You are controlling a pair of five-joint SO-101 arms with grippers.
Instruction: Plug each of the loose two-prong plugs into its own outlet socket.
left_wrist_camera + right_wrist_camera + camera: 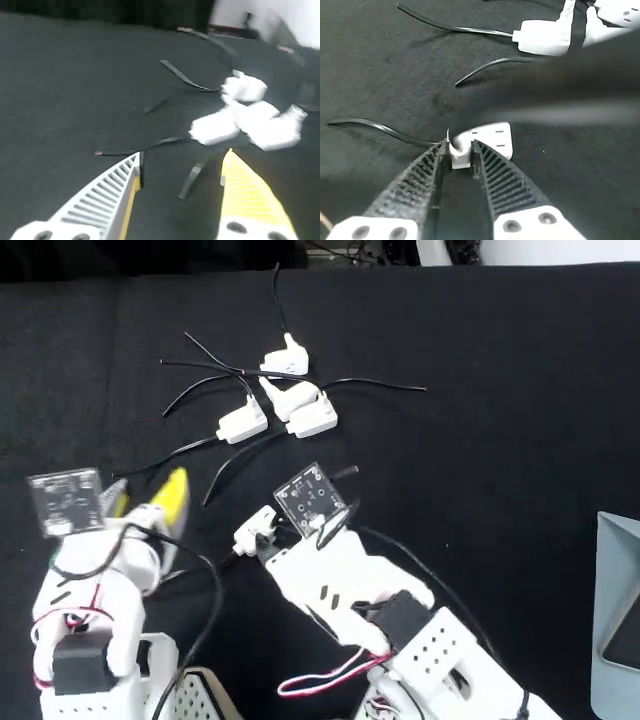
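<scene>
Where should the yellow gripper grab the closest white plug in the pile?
Probably the plug by its blocky body, pinched across the long flat sides from above. Its cable end, nearer the open left gripper, lies free; the far end sits near its neighbours.

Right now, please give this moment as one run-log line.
left gripper: open, holding nothing | right gripper: shut on white connector | other white connectors: clustered farther back
</scene>
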